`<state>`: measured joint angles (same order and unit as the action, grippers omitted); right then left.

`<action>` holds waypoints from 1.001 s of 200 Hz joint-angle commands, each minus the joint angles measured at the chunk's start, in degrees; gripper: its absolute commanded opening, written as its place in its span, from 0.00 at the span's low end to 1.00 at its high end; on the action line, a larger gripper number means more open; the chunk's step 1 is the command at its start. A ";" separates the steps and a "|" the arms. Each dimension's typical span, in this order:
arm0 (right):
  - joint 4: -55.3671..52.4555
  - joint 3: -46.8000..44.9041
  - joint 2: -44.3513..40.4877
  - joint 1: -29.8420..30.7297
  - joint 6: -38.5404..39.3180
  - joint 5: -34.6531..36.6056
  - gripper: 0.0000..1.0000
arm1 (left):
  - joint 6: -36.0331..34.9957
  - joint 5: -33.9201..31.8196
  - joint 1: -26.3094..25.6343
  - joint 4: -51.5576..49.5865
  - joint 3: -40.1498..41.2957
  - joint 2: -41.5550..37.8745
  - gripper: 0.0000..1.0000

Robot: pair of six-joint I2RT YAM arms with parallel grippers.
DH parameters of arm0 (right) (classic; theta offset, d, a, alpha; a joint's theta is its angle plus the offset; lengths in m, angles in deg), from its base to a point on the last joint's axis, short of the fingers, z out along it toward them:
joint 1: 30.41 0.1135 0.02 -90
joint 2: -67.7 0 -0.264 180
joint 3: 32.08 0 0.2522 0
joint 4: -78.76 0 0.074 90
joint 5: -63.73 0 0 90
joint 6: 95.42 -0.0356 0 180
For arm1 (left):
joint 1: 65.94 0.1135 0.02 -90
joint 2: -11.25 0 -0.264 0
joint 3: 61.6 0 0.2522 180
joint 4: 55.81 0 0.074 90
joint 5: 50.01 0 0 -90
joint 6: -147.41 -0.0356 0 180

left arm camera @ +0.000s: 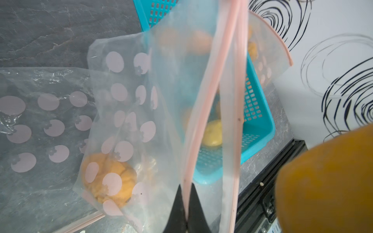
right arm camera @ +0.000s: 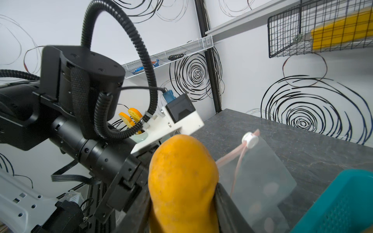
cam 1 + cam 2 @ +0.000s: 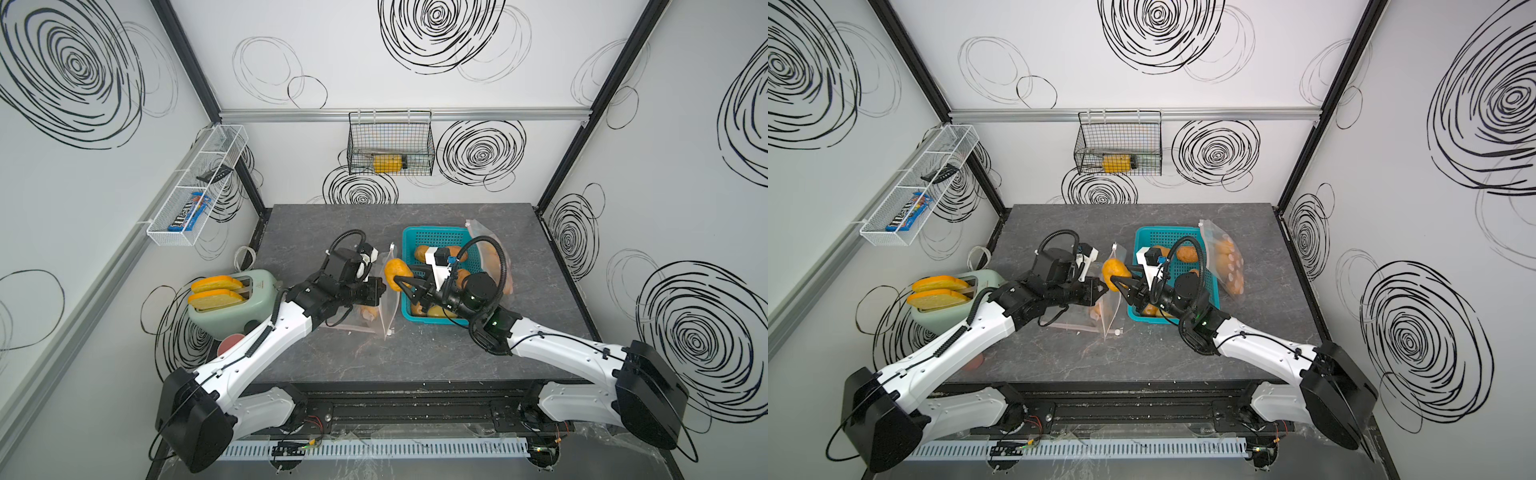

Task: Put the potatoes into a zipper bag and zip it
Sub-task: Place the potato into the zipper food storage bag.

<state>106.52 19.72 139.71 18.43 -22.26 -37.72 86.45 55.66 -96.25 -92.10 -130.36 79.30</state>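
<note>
Top views first: the left gripper (image 3: 380,291) is pressed together on the rim of the zipper bag (image 3: 387,311), holding its mouth up off the desk (image 3: 415,365), just left of the teal basket (image 3: 432,233). The right gripper (image 3: 401,279) is pinching an orange potato (image 3: 396,268) in the air, right at the bag's top edge, between bag and basket. More potatoes (image 3: 424,252) lie in the basket, and a second bag (image 3: 492,257) with potatoes inside leans against the basket's right side. A toaster (image 3: 253,299) with two toast slices (image 3: 216,291) stands at the desk's left edge. Over to the left wrist view: black fingers (image 1: 177,211) clamp one pink zipper strip (image 1: 203,113), the other strip hangs apart from it, and a wrinkled bagged potato (image 1: 109,179) sits low in the bag. The orange potato (image 1: 327,181) looms blurred nearby. Right wrist view: the orange potato (image 2: 181,171) is wedged between the right gripper's dark fingers (image 2: 228,209), beside the bag's open mouth and its white slider (image 2: 250,139).
</note>
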 commanded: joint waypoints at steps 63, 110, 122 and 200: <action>-3.70 5.30 6.26 0.64 3.35 0.17 0.42 | -1.58 6.22 4.64 3.49 -4.25 4.68 0.00; -2.11 5.19 6.69 0.91 2.08 -1.40 0.43 | -3.88 6.85 5.09 4.23 -3.34 5.04 0.00; -1.62 5.18 7.40 1.29 1.89 -0.69 0.43 | -4.08 7.68 5.43 4.56 -2.72 5.07 0.00; -8.19 9.89 15.16 1.31 4.42 6.73 0.42 | -4.33 8.96 7.17 7.02 0.69 1.26 0.00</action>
<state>101.62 27.94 152.76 19.57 -19.46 -34.68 83.32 60.03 -88.77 -89.01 -130.54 83.76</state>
